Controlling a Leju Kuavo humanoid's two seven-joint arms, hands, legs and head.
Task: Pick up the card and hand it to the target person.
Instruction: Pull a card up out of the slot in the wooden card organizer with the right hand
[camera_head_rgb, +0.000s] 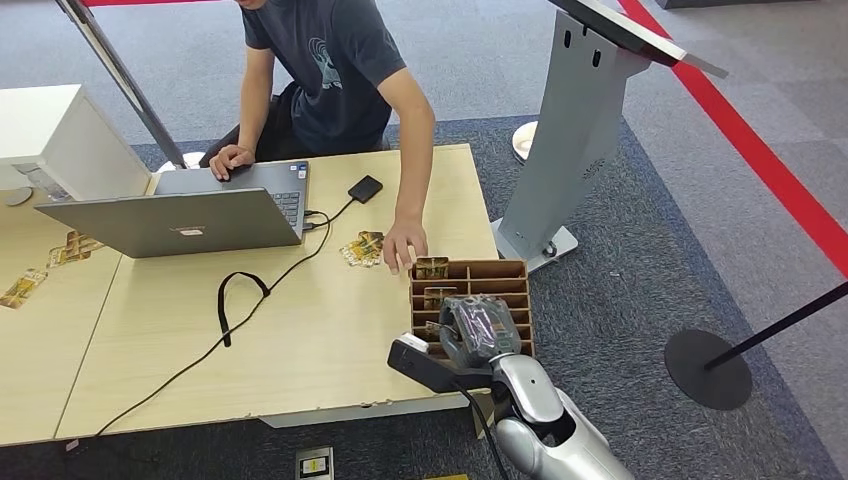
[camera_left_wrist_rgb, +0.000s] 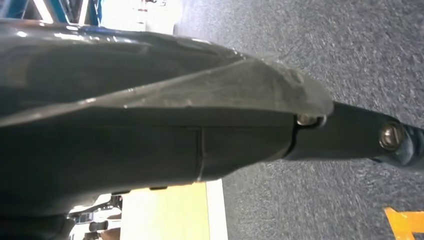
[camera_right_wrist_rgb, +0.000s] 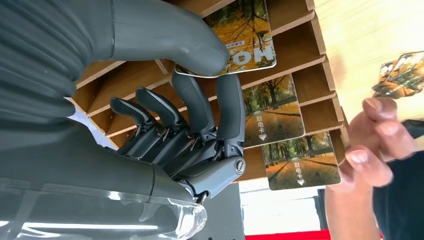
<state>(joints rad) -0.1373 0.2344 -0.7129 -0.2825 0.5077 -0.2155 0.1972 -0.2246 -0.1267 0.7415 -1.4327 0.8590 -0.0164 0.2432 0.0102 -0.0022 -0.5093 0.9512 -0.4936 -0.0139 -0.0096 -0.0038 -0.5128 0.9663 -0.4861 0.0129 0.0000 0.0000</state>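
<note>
Right wrist view puts me almost inside the wooden card rack (camera_right_wrist_rgb: 300, 45): the right robot hand (camera_right_wrist_rgb: 200, 125) has its thick thumb pressed on the face of an autumn-tree card (camera_right_wrist_rgb: 250, 40) while a dark finger comes up against the card's underside, so the card is pinched between them at the rack's slot. The other fingers are curled below. Two more cards (camera_right_wrist_rgb: 277, 112) of the same print stand in the neighbouring slots, and a person's hand (camera_right_wrist_rgb: 375, 145) is at the far end of the rack, fingers bent near the last card.

From the head view, the rack (camera_head_rgb: 470, 290) stands at the right corner of the pale wooden surface (camera_head_rgb: 300, 340), with the right robot hand (camera_head_rgb: 478, 330) lying over its near compartments. The person (camera_head_rgb: 330, 70) sits behind the surface, one hand on a grey laptop (camera_head_rgb: 180, 220), the other (camera_head_rgb: 403, 245) reaching down just beside the rack's far edge. A few loose cards (camera_head_rgb: 362, 248) lie near that hand, and a black cable (camera_head_rgb: 240, 310) trails across the surface.

I cannot tell how the left robot hand lies; its wrist view shows dark casing over grey carpet (camera_left_wrist_rgb: 325, 45).
</note>
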